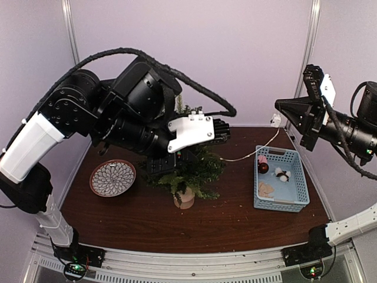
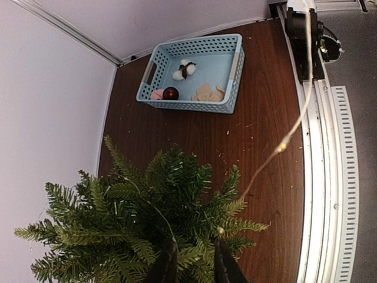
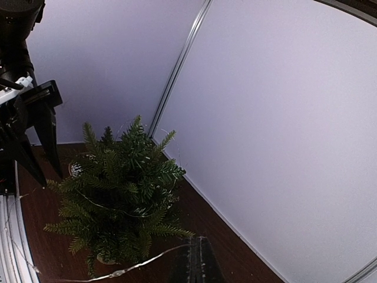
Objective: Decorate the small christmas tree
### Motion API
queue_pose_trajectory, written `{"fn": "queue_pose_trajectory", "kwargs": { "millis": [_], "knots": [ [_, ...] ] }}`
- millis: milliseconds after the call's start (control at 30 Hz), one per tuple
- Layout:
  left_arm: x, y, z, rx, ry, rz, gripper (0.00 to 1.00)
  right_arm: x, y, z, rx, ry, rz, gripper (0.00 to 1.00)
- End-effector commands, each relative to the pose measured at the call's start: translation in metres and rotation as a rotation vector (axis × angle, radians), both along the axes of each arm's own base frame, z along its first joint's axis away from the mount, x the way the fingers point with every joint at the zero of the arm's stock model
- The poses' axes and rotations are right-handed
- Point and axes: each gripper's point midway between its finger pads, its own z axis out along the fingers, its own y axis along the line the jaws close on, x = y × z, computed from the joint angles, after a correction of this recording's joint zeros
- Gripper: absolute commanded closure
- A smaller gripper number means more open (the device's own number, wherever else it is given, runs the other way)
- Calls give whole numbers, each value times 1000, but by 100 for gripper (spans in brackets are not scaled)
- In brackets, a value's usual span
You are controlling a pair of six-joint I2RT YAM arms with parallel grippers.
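The small christmas tree point(image 1: 191, 171) stands mid-table on its pale stump point(image 1: 184, 200). It also shows in the left wrist view point(image 2: 147, 218) and the right wrist view point(image 3: 118, 188). A thin light string point(image 1: 247, 152) runs from the tree toward the back right; it shows in the left wrist view point(image 2: 283, 144) too. My left gripper point(image 2: 194, 265) sits in front of the tree, jaws apart, with no foliage between them. My right gripper point(image 3: 199, 253), high at the back right point(image 1: 278, 105), is shut on the light string point(image 3: 135, 265).
A blue basket point(image 1: 300, 188) at right holds a dark red ball point(image 1: 263, 168), a pink piece, a white cotton piece point(image 1: 283, 174) and a tan piece. A patterned plate point(image 1: 112, 177) lies left of the tree. Walls close the back and sides.
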Motion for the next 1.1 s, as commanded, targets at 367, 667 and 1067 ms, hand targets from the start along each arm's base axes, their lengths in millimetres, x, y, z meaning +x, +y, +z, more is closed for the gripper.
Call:
{"fn": "queue_pose_trajectory", "kwargs": {
  "millis": [367, 667, 1067],
  "knots": [
    [-2, -9, -7, 25, 5, -56, 88, 3, -9, 11, 26, -19, -33, 100],
    [4, -20, 2, -8, -37, -54, 94, 3, -11, 12, 34, -14, -39, 100],
    [0, -6, 23, -39, -46, -61, 74, 5, -6, 13, 23, -17, -38, 100]
  ]
}}
